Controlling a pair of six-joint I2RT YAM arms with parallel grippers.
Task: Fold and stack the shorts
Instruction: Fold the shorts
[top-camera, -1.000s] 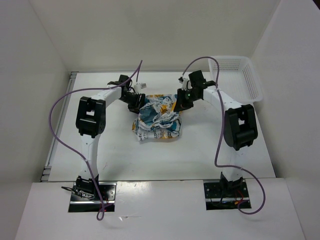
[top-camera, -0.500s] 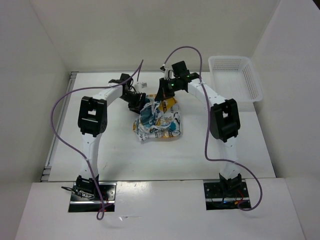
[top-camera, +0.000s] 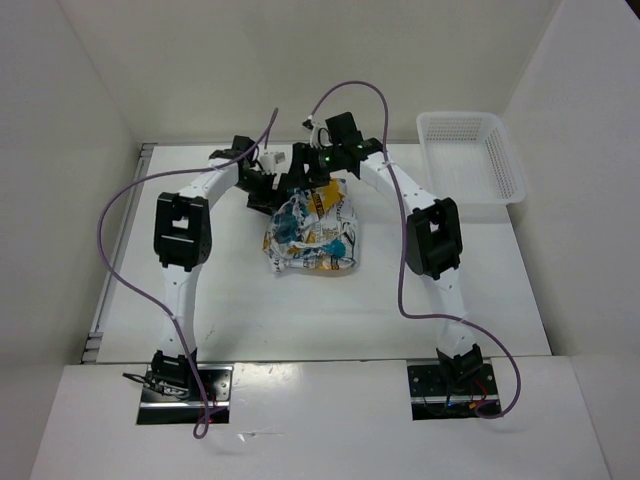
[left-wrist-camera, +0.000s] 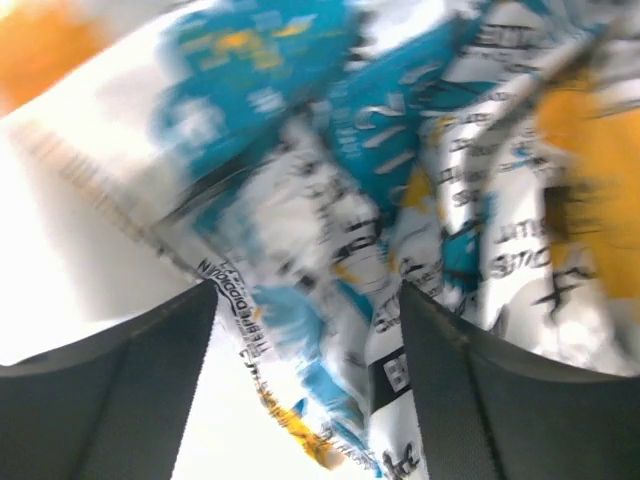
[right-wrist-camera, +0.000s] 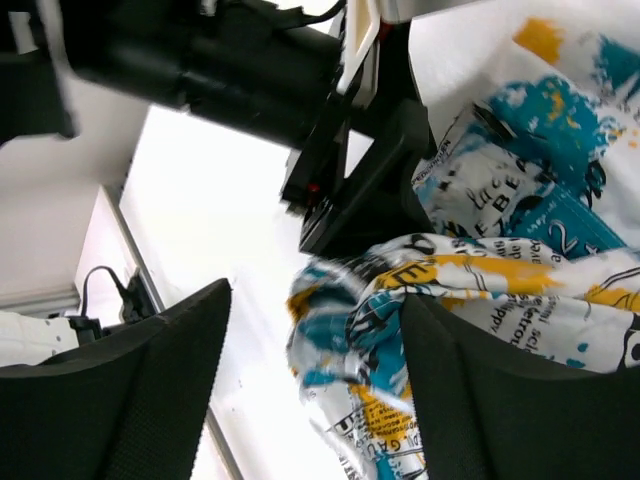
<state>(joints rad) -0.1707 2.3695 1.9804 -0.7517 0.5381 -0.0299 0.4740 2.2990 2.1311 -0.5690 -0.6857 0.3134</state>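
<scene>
The shorts (top-camera: 312, 235), white with teal, yellow and black print, lie in a crumpled heap at the middle of the table. Both grippers meet at the heap's far left corner. My left gripper (top-camera: 272, 188) stands open; in its wrist view the blurred shorts (left-wrist-camera: 330, 200) fill the gap between its dark fingers (left-wrist-camera: 110, 390). My right gripper (top-camera: 308, 176) is open too, close beside the left one. A bunched fold of the shorts (right-wrist-camera: 400, 300) hangs loose against its right finger (right-wrist-camera: 510, 400), with the left arm's black gripper body (right-wrist-camera: 350, 190) just beyond.
A white mesh basket (top-camera: 505, 160) stands at the far right corner of the table. White walls enclose the table on the left, back and right. Purple cables loop above both arms.
The right arm swung left across the far edge of the shorts until it stood beside the left gripper. Its jaws went from shut to open. The left jaws widened.
</scene>
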